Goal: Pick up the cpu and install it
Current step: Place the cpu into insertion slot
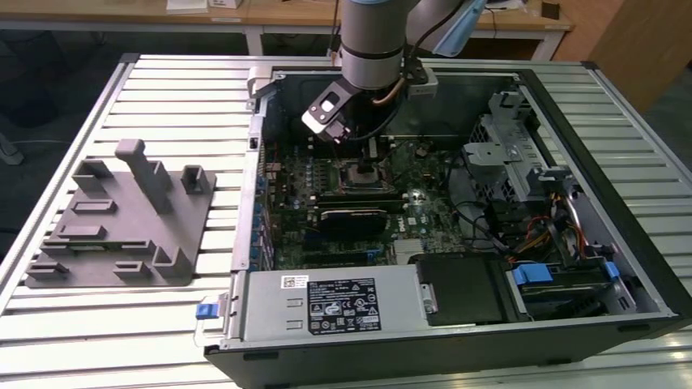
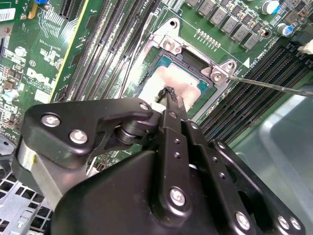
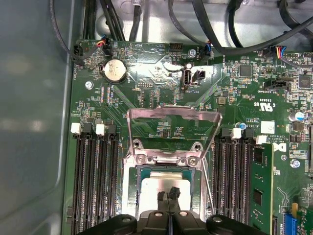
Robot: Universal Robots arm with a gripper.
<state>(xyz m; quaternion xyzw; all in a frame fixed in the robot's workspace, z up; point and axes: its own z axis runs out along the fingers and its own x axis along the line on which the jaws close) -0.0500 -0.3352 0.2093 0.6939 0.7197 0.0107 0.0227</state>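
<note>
The cpu (image 3: pixel 155 182) is sitting down in the socket on the motherboard (image 3: pixel 146 90), pale metal top facing up, and the socket's metal load plate (image 3: pixel 171 128) is standing open behind it. The claw (image 3: pixel 167 194) is right over the middle of the chip, tips pinched together with nothing between them. In the second wrist view they look like they're touching the top. In the exterior view the arm reaches down into the open PC case (image 1: pixel 605 97), and the grey plastic tray (image 1: pixel 119 219) lies on the slatted worktop (image 1: pixel 162 89), well off to that view's left.
</note>
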